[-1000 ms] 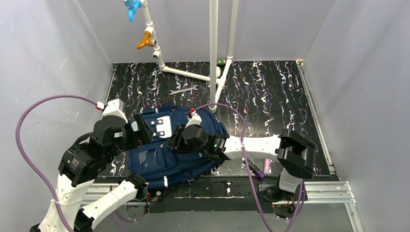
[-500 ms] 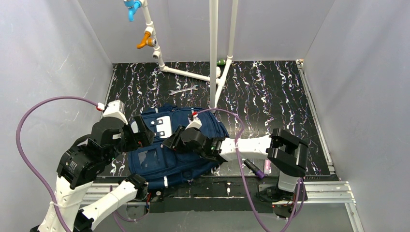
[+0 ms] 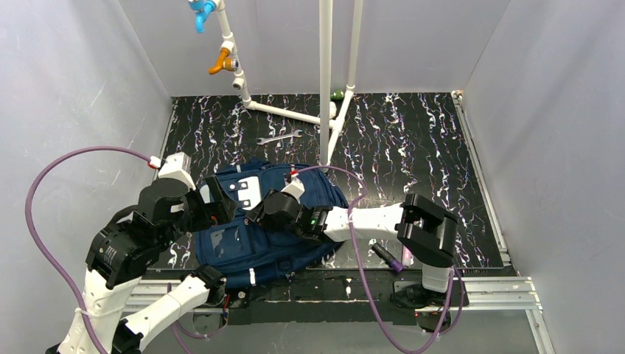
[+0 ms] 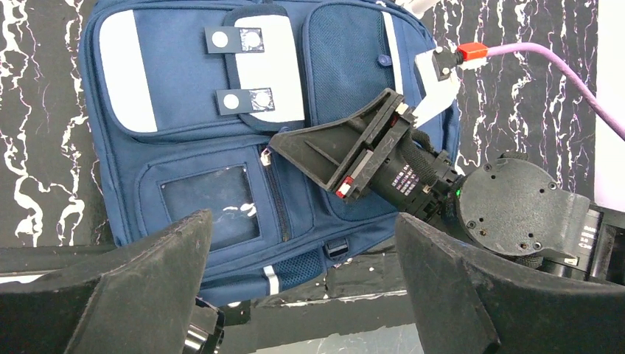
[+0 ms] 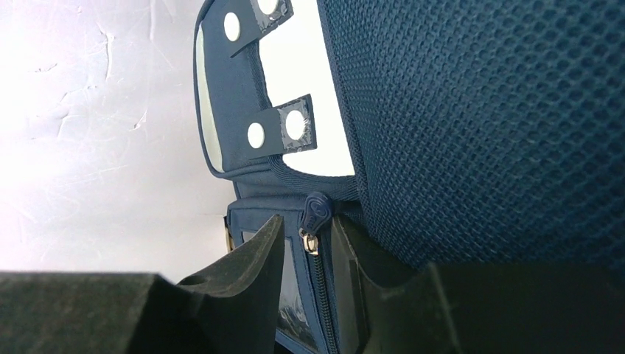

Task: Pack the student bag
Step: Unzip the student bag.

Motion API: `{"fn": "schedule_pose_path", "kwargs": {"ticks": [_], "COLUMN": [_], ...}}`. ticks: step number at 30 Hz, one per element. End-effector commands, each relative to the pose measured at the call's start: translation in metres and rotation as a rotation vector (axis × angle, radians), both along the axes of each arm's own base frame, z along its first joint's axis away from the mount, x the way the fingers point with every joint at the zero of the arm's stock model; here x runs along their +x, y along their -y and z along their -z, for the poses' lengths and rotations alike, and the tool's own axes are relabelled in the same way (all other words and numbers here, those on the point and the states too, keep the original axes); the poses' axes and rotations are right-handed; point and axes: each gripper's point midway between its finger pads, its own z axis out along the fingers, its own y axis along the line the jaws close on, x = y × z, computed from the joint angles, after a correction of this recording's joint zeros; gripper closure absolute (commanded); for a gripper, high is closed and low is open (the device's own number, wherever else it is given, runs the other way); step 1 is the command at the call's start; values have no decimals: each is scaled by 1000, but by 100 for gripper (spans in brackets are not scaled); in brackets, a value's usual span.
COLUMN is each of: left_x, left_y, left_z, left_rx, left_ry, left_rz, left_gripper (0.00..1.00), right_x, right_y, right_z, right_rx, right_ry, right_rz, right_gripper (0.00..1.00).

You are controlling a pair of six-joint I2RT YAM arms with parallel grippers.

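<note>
- Student bag [image 3: 236, 254] is lying flat on the table [image 3: 413, 140], lower centre-left of the top view.
- Left hand [image 4: 304, 216] hovers over it — fingers spread wide.
- Right hand [image 5: 307, 225] — fingers just barely parted, zip pull [image 5: 315, 210] sitting between them.

Quick tally, folks: one student bag [image 4: 184, 140] and two grippers (left gripper [image 4: 301, 221], right gripper [image 5: 308, 225]). On the bag I count two strap tabs [image 4: 234, 40], four round snaps [image 4: 254, 38], two pale panels [image 4: 127, 66] and one clear window pocket [image 4: 210, 199]. One zip pull [image 5: 315, 212] sits right between the right jaws. Well beyond both sets of jaws there's one wrench [image 3: 280, 137] plus two valves: one blue valve [image 3: 200, 11], one orange valve [image 3: 219, 60]. Two purple cables [image 4: 516, 48] too.
</note>
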Motion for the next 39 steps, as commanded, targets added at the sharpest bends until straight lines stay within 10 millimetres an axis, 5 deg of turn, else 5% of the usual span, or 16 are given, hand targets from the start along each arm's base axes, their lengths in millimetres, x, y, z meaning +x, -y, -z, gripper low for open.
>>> {"fn": "schedule_pose_path", "kwargs": {"ticks": [1, 15, 17, 22, 25, 32, 39], "left_x": [2, 2, 2, 7, 30, 75, 88], "left_y": [3, 5, 5, 4, -5, -33, -42], "left_z": [-1, 20, 27, 52, 76, 99, 149], "left_rx": [6, 32, 31, 110, 181, -40, -145], "left_ry": [1, -54, -64, -160, -230, -305, -393], "left_rz": [15, 19, 13, -8, -97, -292, -408], "left_gripper": [7, 7, 7, 2, 2, 2, 15], "right_x": [17, 37, 41, 47, 43, 33, 23], "right_y": [13, 20, 22, 1, -11, -2, -8], "right_z": [35, 70, 78, 64, 18, -18, -38], "right_rx": [-123, -271, -315, -182, -78, 46, 127], "right_ry": [15, -25, -6, 123, 335, 483, 588], "right_rz": [69, 149, 148, 37, -107, -230, -358], "right_gripper": [61, 59, 70, 87, 99, 99, 99]}}
